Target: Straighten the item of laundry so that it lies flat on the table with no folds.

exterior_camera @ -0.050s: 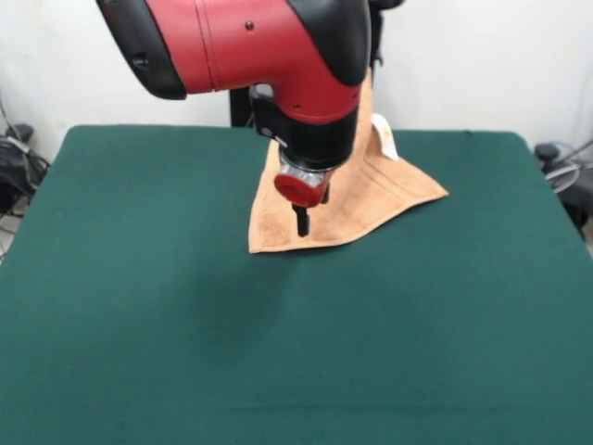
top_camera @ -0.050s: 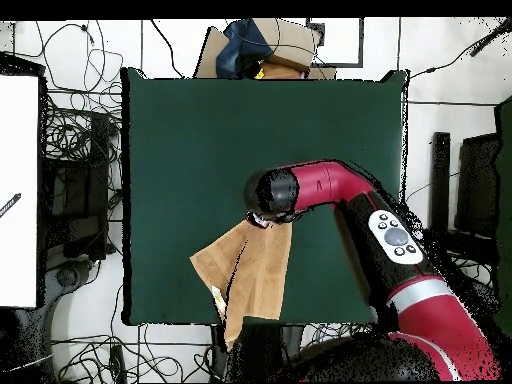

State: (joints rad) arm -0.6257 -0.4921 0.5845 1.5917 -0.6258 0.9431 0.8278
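Green felt worktop [exterior_camera @ -0.050s: 139, 306] carries a rumpled orange-brown towel [exterior_camera @ -0.050s: 389, 190] behind the lowered end effector [exterior_camera @ -0.050s: 302, 221], whose gripper is open.

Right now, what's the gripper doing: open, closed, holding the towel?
Gripper: down at the towel near its front edge; it is open, not gripping cloth.
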